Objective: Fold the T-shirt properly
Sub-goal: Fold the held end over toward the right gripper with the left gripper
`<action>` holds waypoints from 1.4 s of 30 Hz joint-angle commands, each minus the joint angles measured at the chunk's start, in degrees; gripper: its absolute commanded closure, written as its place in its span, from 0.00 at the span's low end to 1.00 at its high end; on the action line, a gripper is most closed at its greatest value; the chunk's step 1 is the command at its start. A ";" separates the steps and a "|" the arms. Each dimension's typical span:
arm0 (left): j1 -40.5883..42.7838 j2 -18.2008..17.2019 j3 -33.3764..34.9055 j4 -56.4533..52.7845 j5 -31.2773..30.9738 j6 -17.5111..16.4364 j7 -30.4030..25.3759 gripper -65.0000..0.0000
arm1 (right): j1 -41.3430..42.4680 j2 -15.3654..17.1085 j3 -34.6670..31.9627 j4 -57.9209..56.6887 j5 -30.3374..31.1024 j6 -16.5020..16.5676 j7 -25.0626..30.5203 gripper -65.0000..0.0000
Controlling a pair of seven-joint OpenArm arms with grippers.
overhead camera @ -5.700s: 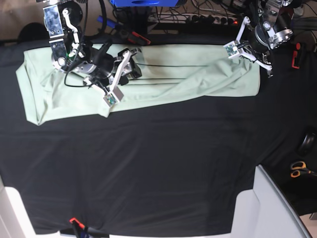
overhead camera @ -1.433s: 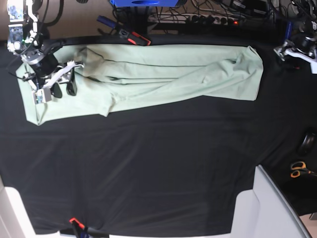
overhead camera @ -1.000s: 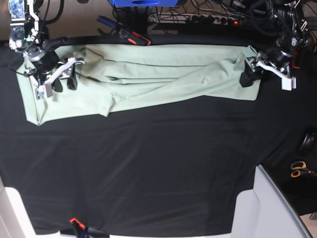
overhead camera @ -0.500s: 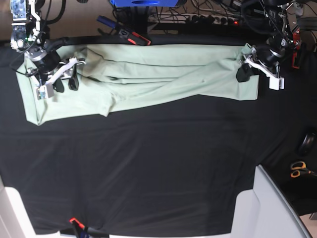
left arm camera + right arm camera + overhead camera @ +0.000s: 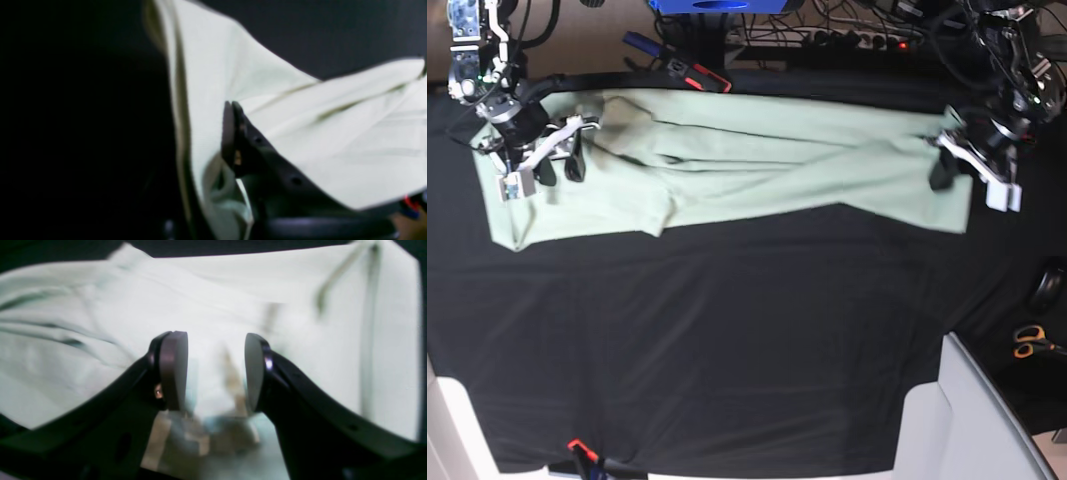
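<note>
Two grippers at opposite ends of a pale green T-shirt (image 5: 757,160) spread on a black cloth (image 5: 727,340).

The left gripper (image 5: 230,133) has its dark, flat pads pressed together on a fold of thin, soft cotton at the shirt's end; creases fan away from the pinch. The right gripper (image 5: 216,370) holds its rounded dark fingers (image 5: 173,370) spread apart above the rumpled fabric, a raised wrinkle blurred between them; contact cannot be judged. The shirt lies as a long wrinkled band along the table's far side. Behind it run cables and a power strip (image 5: 857,38); scissors (image 5: 1032,343) lie well apart from the shirt.
</note>
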 commanded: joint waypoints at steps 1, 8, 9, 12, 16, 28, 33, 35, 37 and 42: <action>0.14 -0.80 -0.28 2.81 -1.38 -0.62 -1.37 1.00 | 0.14 0.39 0.19 0.91 0.63 0.28 1.24 0.59; 5.06 0.44 4.21 11.95 -1.38 1.88 -1.46 1.00 | 0.14 0.39 0.19 0.91 0.71 0.28 1.24 0.59; 5.68 0.52 5.35 13.18 -1.38 3.20 -1.46 1.00 | 0.14 0.39 0.19 0.91 0.71 0.28 1.24 0.59; 6.29 1.49 9.66 16.00 -1.38 6.19 -1.46 1.00 | 0.14 0.39 0.19 0.91 0.71 0.28 1.24 0.59; 6.03 3.78 13.00 18.11 -1.38 6.72 -1.46 1.00 | 0.14 0.39 0.19 0.91 0.71 0.28 1.24 0.59; 3.39 5.80 27.86 18.28 -1.38 14.10 -1.46 1.00 | 0.14 0.39 0.19 0.91 0.71 0.28 -0.52 0.59; -0.39 5.80 34.71 16.79 -1.38 15.86 -1.46 1.00 | 0.14 0.39 0.19 0.91 0.71 0.28 -0.52 0.59; -1.79 5.80 37.97 15.47 -1.38 17.44 -1.46 1.00 | 0.14 0.39 0.19 0.91 0.71 0.28 -0.52 0.59; -3.11 5.80 40.69 14.50 -1.38 18.67 -1.46 1.00 | 0.14 0.39 0.19 0.91 0.71 0.28 -0.52 0.59; -5.14 5.80 45.53 12.30 -1.47 19.64 -1.46 1.00 | 0.14 0.39 0.19 0.91 0.71 0.28 -0.52 0.59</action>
